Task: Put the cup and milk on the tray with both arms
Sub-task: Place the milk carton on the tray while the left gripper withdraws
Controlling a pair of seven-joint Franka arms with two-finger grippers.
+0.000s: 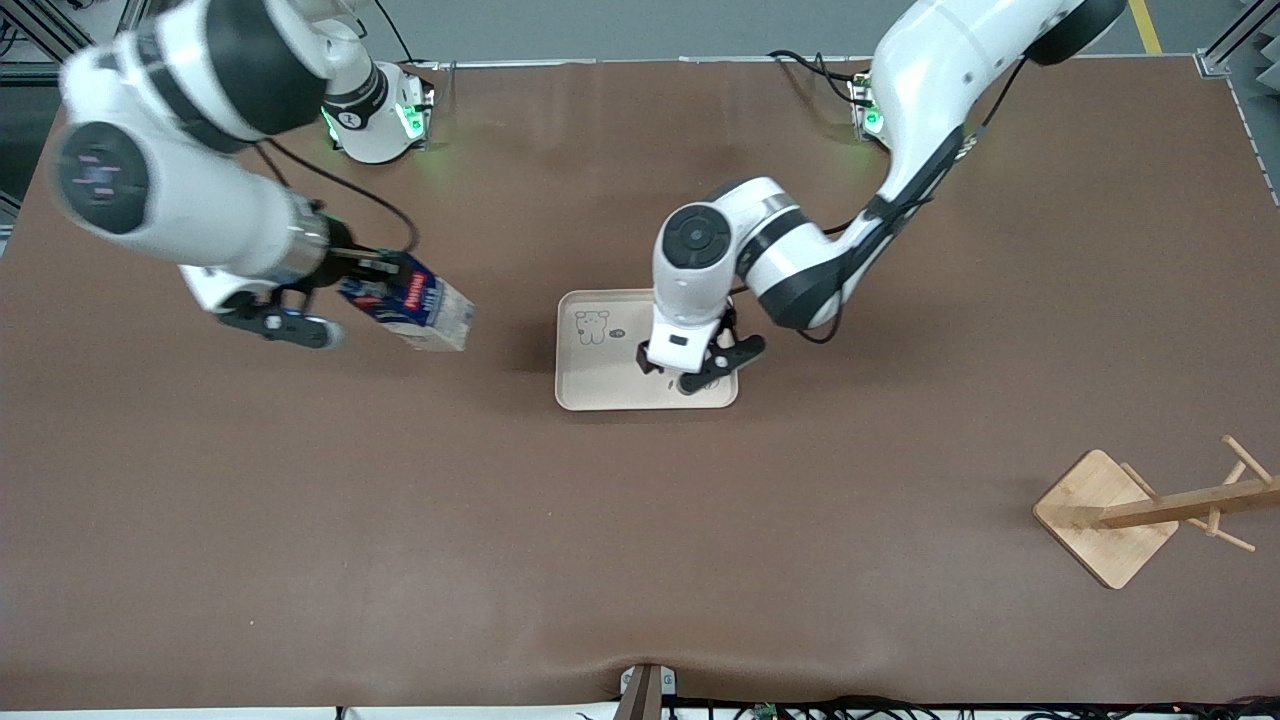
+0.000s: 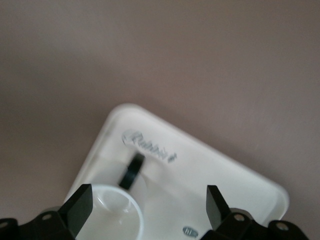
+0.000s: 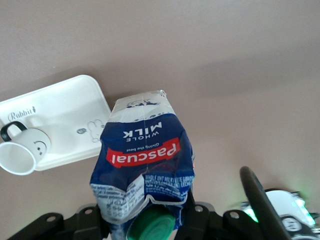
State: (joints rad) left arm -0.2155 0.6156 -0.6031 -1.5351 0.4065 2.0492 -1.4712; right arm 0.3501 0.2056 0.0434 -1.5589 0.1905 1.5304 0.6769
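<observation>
On flat rounded cream tray (image 3: 60,115), glossy white cup (image 3: 24,150)

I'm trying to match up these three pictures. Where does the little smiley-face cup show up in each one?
Front view: the cup is almost hidden under the left gripper, on the tray.
Left wrist view: its rim and black handle show between the open fingers.
Right wrist view: it stands on the tray's edge.
Shared landmark in the wrist views: the tray's "Rabbit" lettering.

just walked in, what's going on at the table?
The left claw is open over the cup, which stands on the tray. The right claw is shut on the milk, holding it tilted above the table toward the right arm's end, not yet at the tray.
</observation>
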